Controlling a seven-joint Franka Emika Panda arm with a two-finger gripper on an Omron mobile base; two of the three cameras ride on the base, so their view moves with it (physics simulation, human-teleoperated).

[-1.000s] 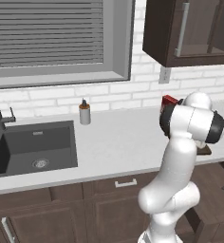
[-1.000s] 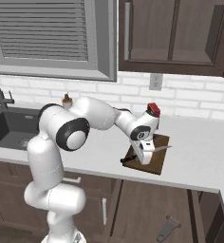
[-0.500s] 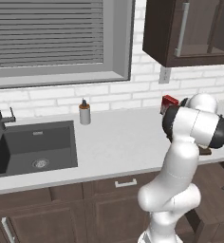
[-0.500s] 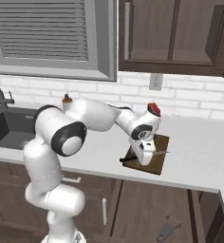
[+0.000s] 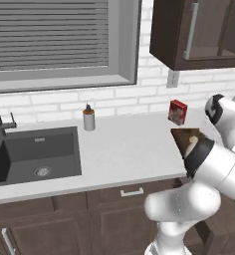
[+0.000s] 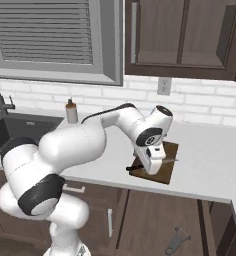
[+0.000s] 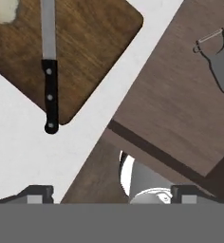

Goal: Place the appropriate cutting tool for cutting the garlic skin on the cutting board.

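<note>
The gripper (image 7: 111, 192) is seen with its two finger tips (image 7: 38, 192) spread wide apart at the bottom of the hand view, and nothing is held between them. It is judged that the hand is carried clear of the board because the tool has been set down.

Toward eleven o'clock from the gripper in the hand view, a knife (image 7: 49, 66) is laid flat on the cutting board (image 7: 92, 42). Its blade runs up toward twelve o'clock, while the end of its black handle overhangs the board's edge onto the white counter (image 7: 23, 156). A flat lie of this kind is what a released tool takes, and the overhanging handle leaves it easy to grasp.

The garlic (image 7: 4, 10) is found toward the board's middle, near eleven o'clock, close beside the blade; whether they touch cannot be told.

Toward one o'clock, a peeler (image 7: 218, 61) is seen lying well apart, off the counter, in the open drawer below it. It is judged to be the tool passed over.

From the right base view, the board (image 6: 166, 167) is seen at the counter's front edge, which explains the cabinet fronts below the hand.
</note>
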